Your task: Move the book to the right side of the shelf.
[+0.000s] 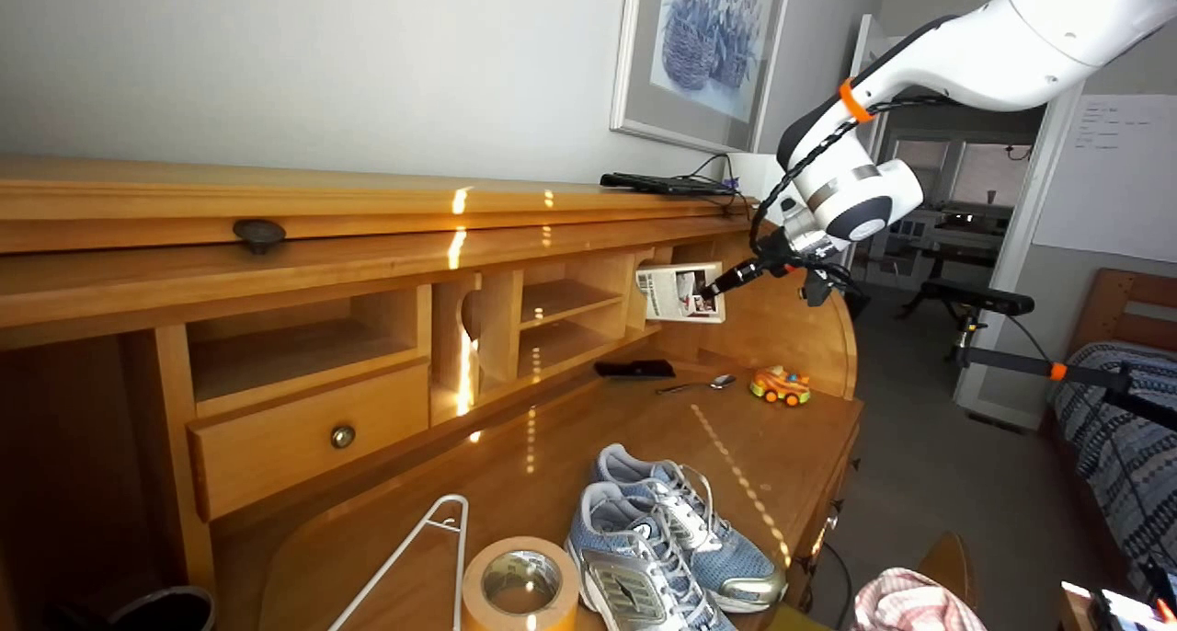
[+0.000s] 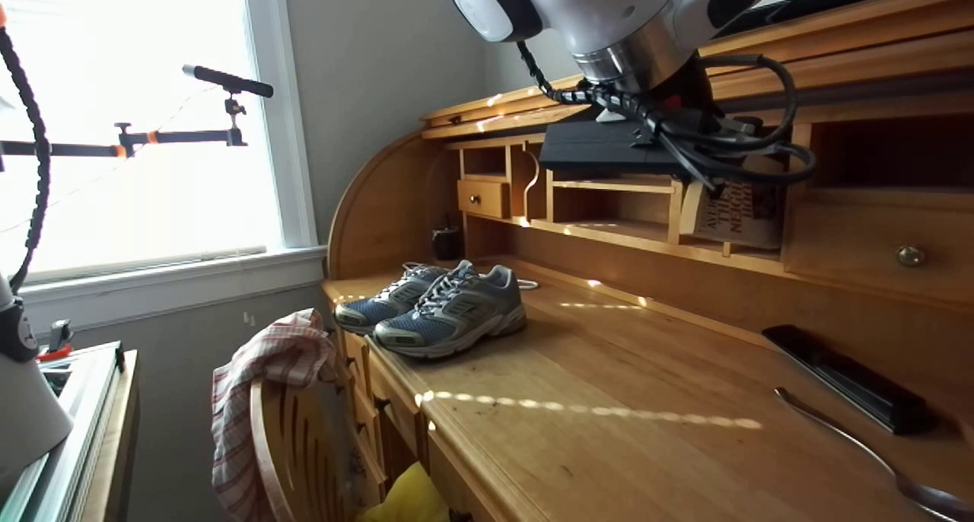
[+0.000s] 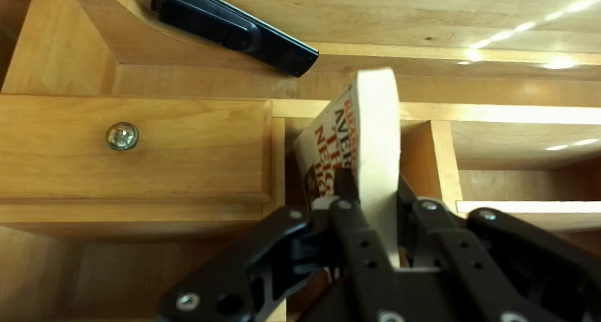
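We begin from the wrist view, because it shows the grip most clearly: the fingers of the gripper are pressed on the two faces of the book, pinching it, and its pale long edge is turned to this camera. The book is at the mouth of the shelf, the small pigeonhole next to the drawer, and a part of it stands out in front. In an exterior view the black cables cover much of this place, so we read only some letters of the title. In an exterior view we see instead the opposite cover, with its pictures, near the curved side panel; only there do we find also the toy car.

About the edges: in the wrist view the title cover slants toward the thin divider by the drawer, with a narrow dark gap between them. On the opposite face there is more room, up to the next divider. The front rail passes behind the protruding end of the book; whether they touch, and how deep the book goes, we cannot tell. Below, on the desktop, the dark flat object lies toward the back, the spoon near it. The sneakers stand well apart from these, and a broad stretch of wood lies between.
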Robot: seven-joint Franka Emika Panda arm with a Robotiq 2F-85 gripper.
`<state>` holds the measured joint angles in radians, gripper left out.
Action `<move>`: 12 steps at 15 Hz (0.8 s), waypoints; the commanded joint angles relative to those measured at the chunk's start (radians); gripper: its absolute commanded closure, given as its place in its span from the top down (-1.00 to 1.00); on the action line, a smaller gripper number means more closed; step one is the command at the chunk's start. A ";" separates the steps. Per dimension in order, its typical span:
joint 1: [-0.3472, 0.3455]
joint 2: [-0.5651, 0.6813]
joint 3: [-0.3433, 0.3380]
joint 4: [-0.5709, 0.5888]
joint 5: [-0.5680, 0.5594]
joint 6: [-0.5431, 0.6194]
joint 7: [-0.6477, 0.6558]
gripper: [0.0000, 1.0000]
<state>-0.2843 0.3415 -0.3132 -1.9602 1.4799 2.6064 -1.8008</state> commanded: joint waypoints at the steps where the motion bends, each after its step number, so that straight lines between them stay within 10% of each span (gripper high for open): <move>1: -0.013 0.064 0.011 0.072 0.035 -0.023 -0.014 -0.90; 12: -0.013 0.164 0.043 0.180 0.060 -0.017 -0.033 -0.90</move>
<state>-0.2844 0.4616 -0.2799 -1.8200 1.5116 2.6050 -1.8055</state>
